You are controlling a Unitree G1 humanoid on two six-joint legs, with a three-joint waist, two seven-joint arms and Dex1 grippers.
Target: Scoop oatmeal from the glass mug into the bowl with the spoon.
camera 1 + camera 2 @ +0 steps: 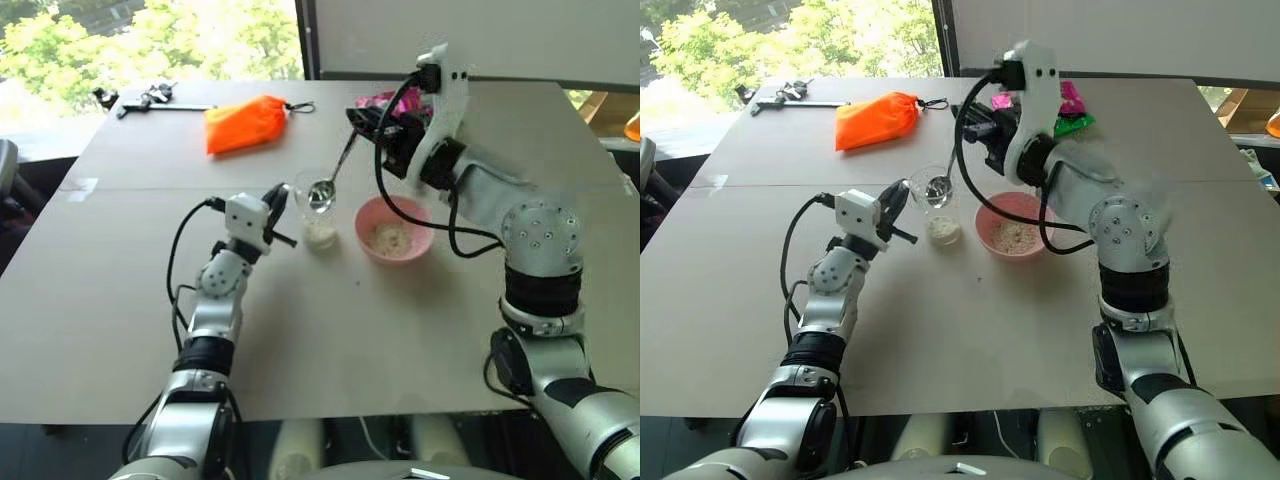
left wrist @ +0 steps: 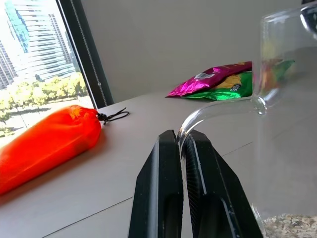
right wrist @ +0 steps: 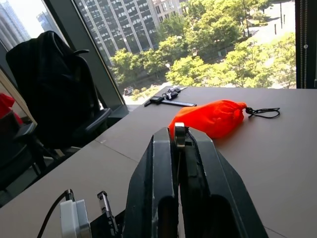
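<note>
Pinching the mug's (image 1: 318, 210) thin, fragile glass handle, the left pincer (image 1: 276, 200) steadied it beside the bowl (image 1: 394, 229); the right pincer (image 1: 368, 122) clamped the stiff, slippery spoon's (image 1: 333, 174) handle end above the mug.

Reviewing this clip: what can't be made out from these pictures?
- Spoon bowl, head views: too small to tell whether it carries oatmeal.
- Spoon handle, right wrist view: black fingers hide all but its end.
- Glass mug, left wrist view: cut off by the frame edge.
</note>
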